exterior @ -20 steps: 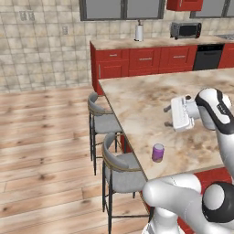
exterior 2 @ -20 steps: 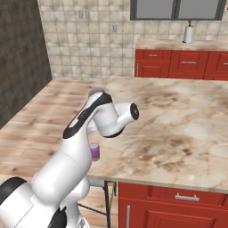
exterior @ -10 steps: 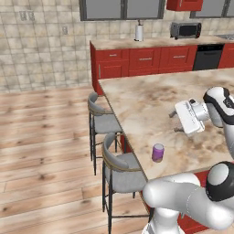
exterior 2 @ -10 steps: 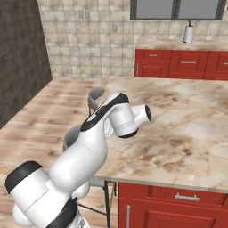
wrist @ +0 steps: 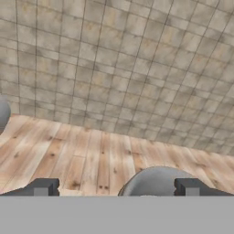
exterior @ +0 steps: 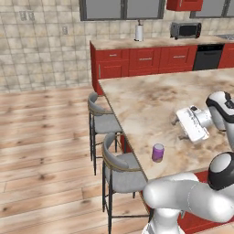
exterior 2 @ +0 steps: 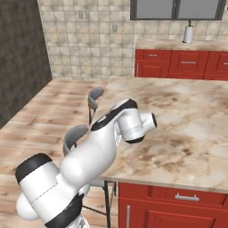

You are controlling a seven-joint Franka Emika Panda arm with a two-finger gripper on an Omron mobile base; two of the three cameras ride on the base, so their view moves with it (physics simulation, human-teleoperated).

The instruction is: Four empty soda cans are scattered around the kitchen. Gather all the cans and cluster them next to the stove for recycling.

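Purple can near counter edge; gripper fingers spread wide, empty, above open countertop

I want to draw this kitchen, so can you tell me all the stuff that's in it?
Soda can: one, purple with a silvery top, upright near the island counter's near edge.
Island counter: one, beige marbled top.
Stools: two, grey seats on dark legs, along the island's left side.
Cabinets: a red row along the back wall.
Paper towel roll: one, white, on the back counter.
Toaster oven: one, dark, on the back counter.
Dishwasher: one, black, in the cabinet row.
Floor: light wood planks.
Walls: tan tiles.
Gripper: one, on the white arm, open, above the island, holding nothing.
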